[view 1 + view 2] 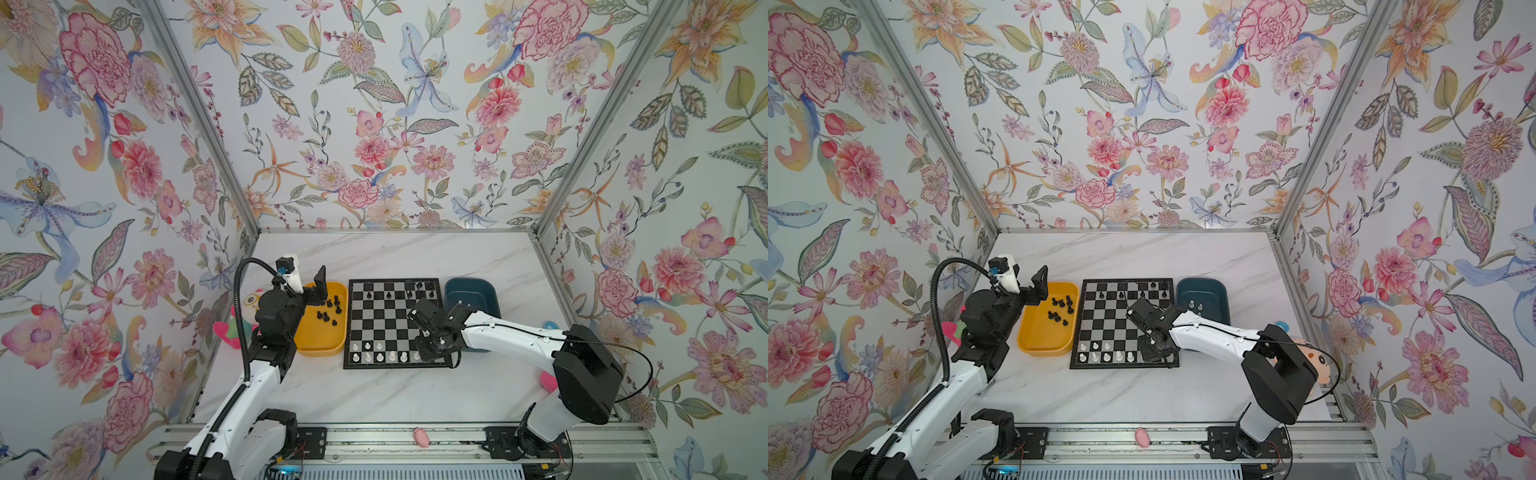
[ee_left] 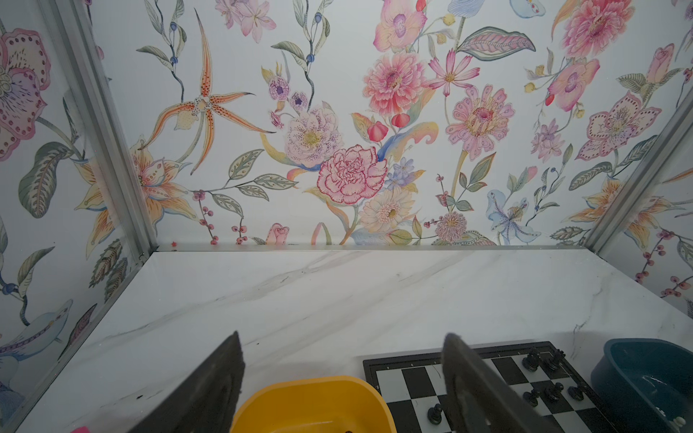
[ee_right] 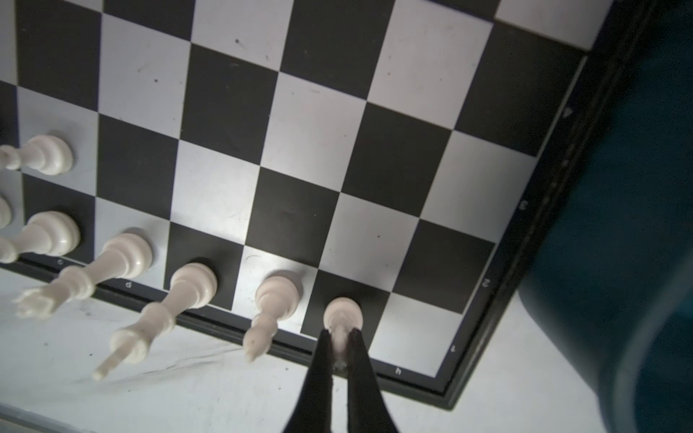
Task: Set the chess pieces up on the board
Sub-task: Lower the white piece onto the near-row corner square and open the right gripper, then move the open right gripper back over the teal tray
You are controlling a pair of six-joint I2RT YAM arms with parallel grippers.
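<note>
Right gripper [image 3: 339, 333]: closed on a white piece [image 3: 343, 315], pinching its slim upper part. Its base is on or just above a dark square in the board's near edge row, at the lower right of the board in a top view.
Left gripper [image 2: 342, 335]: jaws wide apart and holding nothing, raised over the far end of the yellow tray [image 1: 320, 345], left of the board.
Board [image 1: 392, 322]: lower centre in both top views. White pieces line its near rows and a few black pieces stand at its far edge.
Unplaced pieces: black pieces [image 1: 328, 311] lie in the yellow tray. A few white ones [image 1: 1196, 306] are in the dark blue tray [image 1: 471, 291] to the right.
Risk, toppling: the grip is high on a narrow piece, so uneven opening or a sideways pull-away would probably tip it.
Risk, neighbour: the next white piece [image 3: 279, 296] stands just beside it. An opening finger could clip it and knock the row over in turn.
Risk, misplacement: letting go off-centre would leave the piece straddling two squares.
Writing: small pale marks on the board's black border read "h" [image 3: 398, 371], "d" [image 3: 128, 285], "2" [image 3: 485, 283] and "3" [image 3: 523, 205].
Brands: none legible.
</note>
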